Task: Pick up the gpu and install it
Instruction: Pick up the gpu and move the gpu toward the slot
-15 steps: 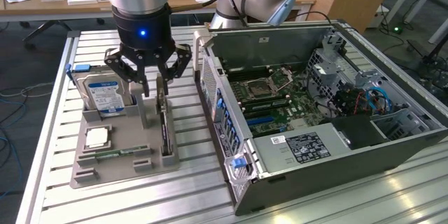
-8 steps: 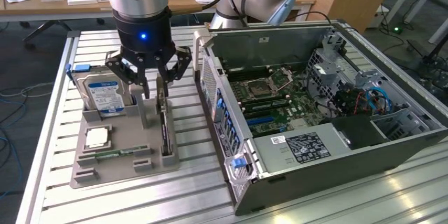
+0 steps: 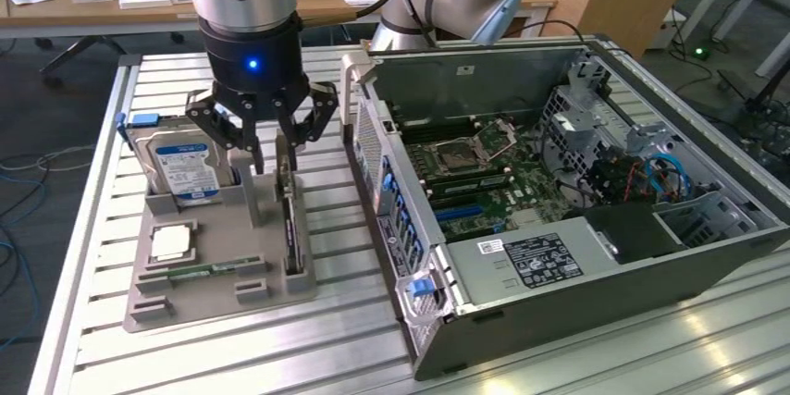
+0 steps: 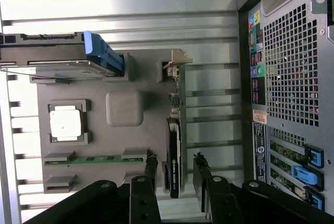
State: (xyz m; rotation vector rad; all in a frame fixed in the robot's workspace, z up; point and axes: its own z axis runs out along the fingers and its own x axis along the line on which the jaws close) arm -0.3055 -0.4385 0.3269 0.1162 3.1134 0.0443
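Black fingers (image 4: 200,172) either side of gpu (image 4: 174,156)

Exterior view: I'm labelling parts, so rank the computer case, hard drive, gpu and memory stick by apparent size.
1. computer case
2. hard drive
3. gpu, seen edge-on, so it looks slim
4. memory stick

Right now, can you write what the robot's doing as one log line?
gripper: open, straddling gpu | gpu: on edge in gray holder, not lifted
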